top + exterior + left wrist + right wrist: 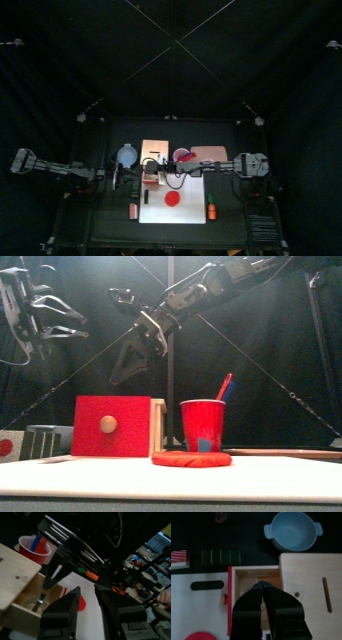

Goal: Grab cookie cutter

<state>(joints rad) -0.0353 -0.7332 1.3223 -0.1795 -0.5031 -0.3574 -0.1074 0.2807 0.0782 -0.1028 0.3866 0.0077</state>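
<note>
My right gripper (259, 587), jaws closed on nothing, hovers above the open wooden box with red front (254, 574); my left gripper (87, 594) is slightly parted. Cookie cutter's location cannot be told.

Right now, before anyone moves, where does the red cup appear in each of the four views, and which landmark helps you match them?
Top view: the red cup stands towards the table's back, right of middle.
Front view: in the middle, behind the red dough disc.
Left wrist view: just past the wooden box, with coloured tools in it.
Right wrist view: not in it.
Shared landmark: the wooden box, seen in all four views.
</note>
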